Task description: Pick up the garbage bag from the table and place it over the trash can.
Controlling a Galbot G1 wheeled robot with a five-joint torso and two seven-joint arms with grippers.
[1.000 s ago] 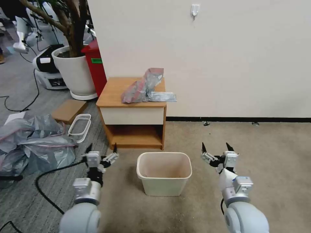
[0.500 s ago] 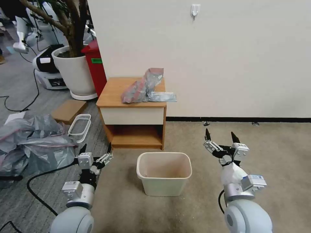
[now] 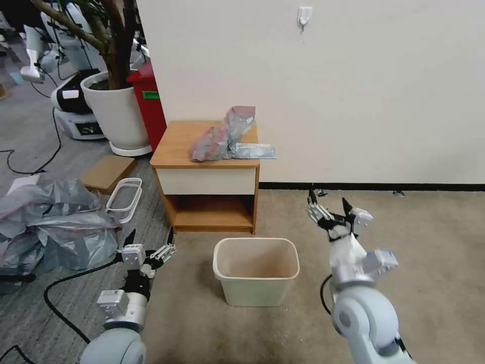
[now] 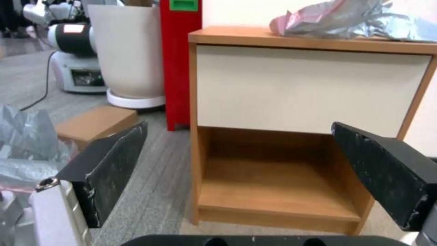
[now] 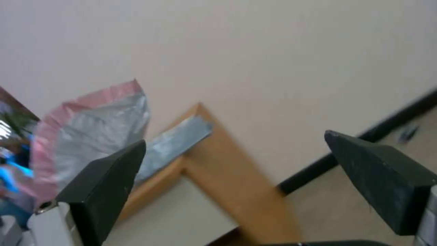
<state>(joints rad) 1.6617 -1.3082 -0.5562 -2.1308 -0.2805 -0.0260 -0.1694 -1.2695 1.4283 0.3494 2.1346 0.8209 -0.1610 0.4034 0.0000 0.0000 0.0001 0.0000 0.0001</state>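
Observation:
The garbage bag (image 3: 227,135) lies crumpled on the table (image 3: 174,143), grey with a pink-red band; it also appears in the left wrist view as the garbage bag (image 4: 346,18) and in the right wrist view as the garbage bag (image 5: 95,130). The cream trash can (image 3: 255,270) stands on the carpet in front of the table. My right gripper (image 3: 329,205) is open, raised right of the table's lower shelf and tilted toward the bag. My left gripper (image 3: 150,240) is open, held well above the floor left of the trash can, facing the table (image 4: 309,89).
A heap of grey bags (image 3: 50,225) and a black cable (image 3: 70,283) lie on the floor at left. A white plant pot (image 3: 113,114), a red bin (image 3: 149,103), a flat brown box (image 3: 107,172) and a white wire frame (image 3: 125,198) stand behind them. Open carpet at right.
My right gripper has risen and swung left toward the table, its wrist turning. My left gripper has moved a little left.

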